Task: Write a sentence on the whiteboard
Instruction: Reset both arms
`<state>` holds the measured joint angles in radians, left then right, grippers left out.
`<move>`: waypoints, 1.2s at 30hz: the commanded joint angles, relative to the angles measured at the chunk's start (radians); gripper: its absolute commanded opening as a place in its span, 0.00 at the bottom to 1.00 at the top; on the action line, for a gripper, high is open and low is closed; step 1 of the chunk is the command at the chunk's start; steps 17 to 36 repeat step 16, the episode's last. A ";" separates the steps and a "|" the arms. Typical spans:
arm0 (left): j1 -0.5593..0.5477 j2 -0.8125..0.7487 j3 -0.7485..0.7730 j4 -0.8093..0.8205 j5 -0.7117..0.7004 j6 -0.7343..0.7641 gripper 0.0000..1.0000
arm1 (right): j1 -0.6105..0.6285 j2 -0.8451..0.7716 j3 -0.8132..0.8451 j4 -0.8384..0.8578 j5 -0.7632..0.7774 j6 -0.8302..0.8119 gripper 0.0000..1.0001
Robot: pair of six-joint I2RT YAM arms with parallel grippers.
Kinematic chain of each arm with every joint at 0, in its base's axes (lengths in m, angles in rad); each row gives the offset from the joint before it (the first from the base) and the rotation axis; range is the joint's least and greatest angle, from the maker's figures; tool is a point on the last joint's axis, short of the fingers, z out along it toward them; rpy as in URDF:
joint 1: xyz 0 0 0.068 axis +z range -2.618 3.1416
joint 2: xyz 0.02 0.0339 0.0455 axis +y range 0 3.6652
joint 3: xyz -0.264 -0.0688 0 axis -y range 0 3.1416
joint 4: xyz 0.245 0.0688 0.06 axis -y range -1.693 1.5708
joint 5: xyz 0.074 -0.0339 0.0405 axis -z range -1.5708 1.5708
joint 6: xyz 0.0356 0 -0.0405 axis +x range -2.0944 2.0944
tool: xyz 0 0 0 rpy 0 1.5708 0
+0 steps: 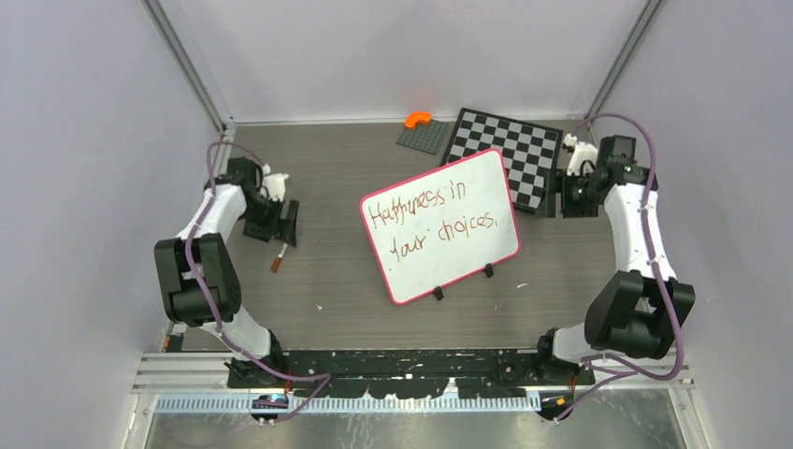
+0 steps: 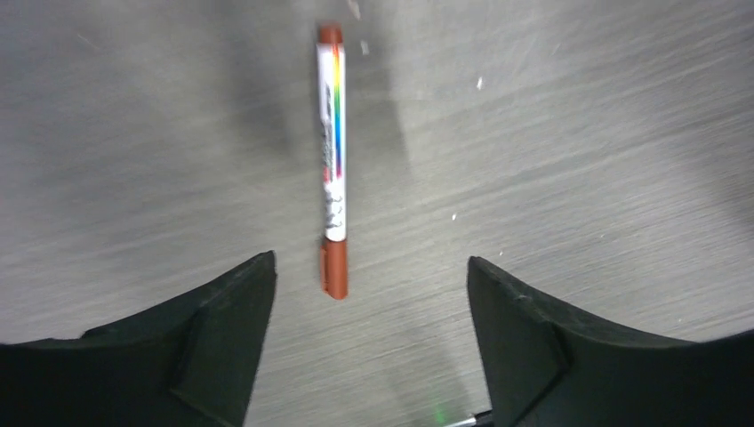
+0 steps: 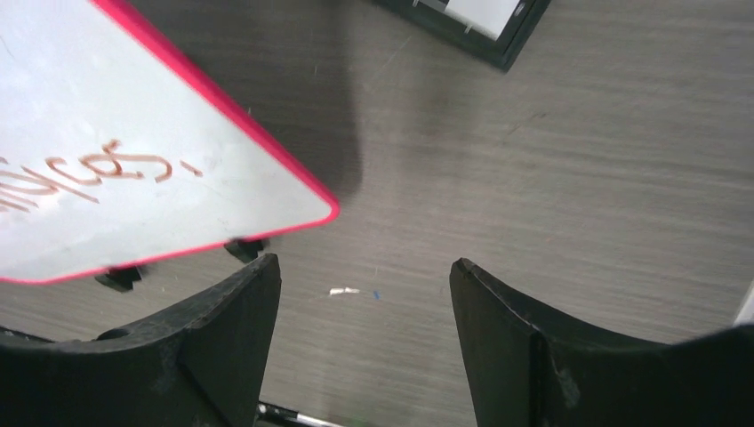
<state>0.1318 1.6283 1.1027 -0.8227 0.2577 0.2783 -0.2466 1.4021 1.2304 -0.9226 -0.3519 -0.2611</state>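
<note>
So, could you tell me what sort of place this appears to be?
Probably a robotics lab test cell: a left arm and right arm mounted at a grey table, plain white walls enclosing it, and props like a whiteboard and chessboard.

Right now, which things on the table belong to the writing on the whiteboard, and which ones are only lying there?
Belong to the job:
- whiteboard
- sentence written on it
- red-brown marker, lying on the table

Just lying about:
- chessboard
- grey plate
- orange piece at the plate's far edge
</note>
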 commanded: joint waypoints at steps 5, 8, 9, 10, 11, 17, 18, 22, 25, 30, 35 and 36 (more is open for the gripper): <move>0.038 -0.041 0.339 -0.172 0.154 -0.004 0.93 | -0.115 0.077 0.254 -0.058 -0.069 -0.023 0.75; 0.075 -0.071 0.362 -0.151 0.248 -0.047 0.99 | -0.157 0.092 0.283 -0.065 -0.070 -0.026 0.75; 0.082 -0.085 0.353 -0.128 0.249 -0.062 1.00 | -0.165 0.094 0.284 -0.066 -0.076 -0.026 0.75; 0.086 -0.097 0.342 -0.108 0.242 -0.081 1.00 | -0.170 0.095 0.281 -0.066 -0.081 -0.025 0.75; 0.088 -0.105 0.332 -0.092 0.230 -0.099 1.00 | -0.171 0.095 0.275 -0.066 -0.082 -0.024 0.75; 0.091 -0.135 0.287 -0.056 0.185 -0.154 1.00 | -0.171 0.089 0.240 -0.057 -0.092 -0.006 0.76; 0.091 -0.135 0.287 -0.056 0.185 -0.154 1.00 | -0.171 0.089 0.240 -0.057 -0.092 -0.006 0.76; 0.091 -0.135 0.287 -0.056 0.185 -0.154 1.00 | -0.171 0.089 0.240 -0.057 -0.092 -0.006 0.76; 0.091 -0.135 0.287 -0.056 0.185 -0.154 1.00 | -0.171 0.089 0.240 -0.057 -0.092 -0.006 0.76; 0.091 -0.135 0.287 -0.056 0.185 -0.154 1.00 | -0.171 0.089 0.240 -0.057 -0.092 -0.006 0.76; 0.091 -0.135 0.287 -0.056 0.185 -0.154 1.00 | -0.171 0.089 0.240 -0.057 -0.092 -0.006 0.76; 0.091 -0.135 0.287 -0.056 0.185 -0.154 1.00 | -0.171 0.089 0.240 -0.057 -0.092 -0.006 0.76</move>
